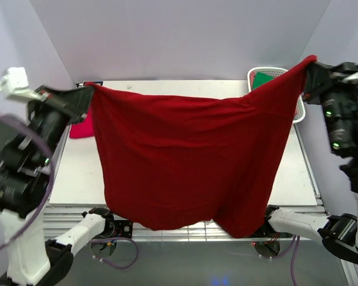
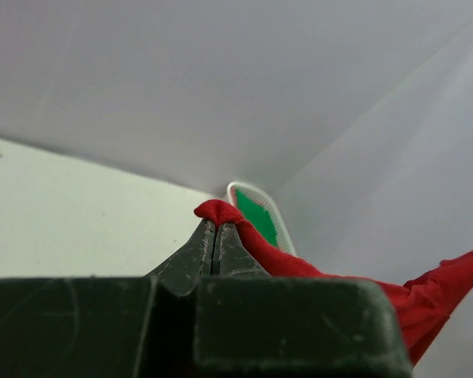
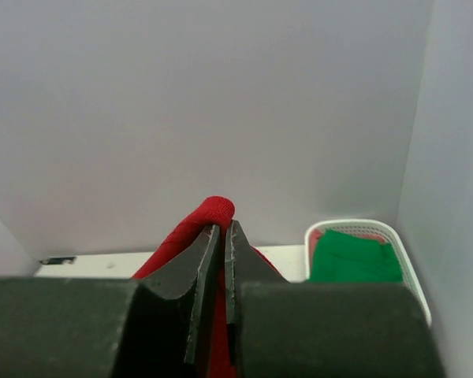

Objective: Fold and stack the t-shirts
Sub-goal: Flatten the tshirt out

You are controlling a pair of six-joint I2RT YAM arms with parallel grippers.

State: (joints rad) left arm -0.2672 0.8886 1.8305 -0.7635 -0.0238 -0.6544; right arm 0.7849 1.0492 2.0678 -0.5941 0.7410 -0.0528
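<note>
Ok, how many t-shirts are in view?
4: dark red shirt held up mid-air, pinkish-red shirt at table left, green shirt and a salmon-pink one under it in the basket; others may be hidden.

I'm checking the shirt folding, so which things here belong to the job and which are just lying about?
Job: dark red t-shirt, pinched by left gripper and right gripper; pinkish-red t-shirt; green t-shirt; salmon-pink t-shirt.
Lying about: white basket holding the green and salmon-pink ones; table.

The top camera looks down from above and behind the arm bases [image 1: 107, 226] across the table [image 1: 77, 173] to the back wall [image 1: 179, 36], while both wrist cameras sit close behind their own fingers [image 2: 195, 253], facing the far walls; all three catch the white basket [image 1: 256, 71] and dark red t-shirt [image 1: 179, 161].
</note>
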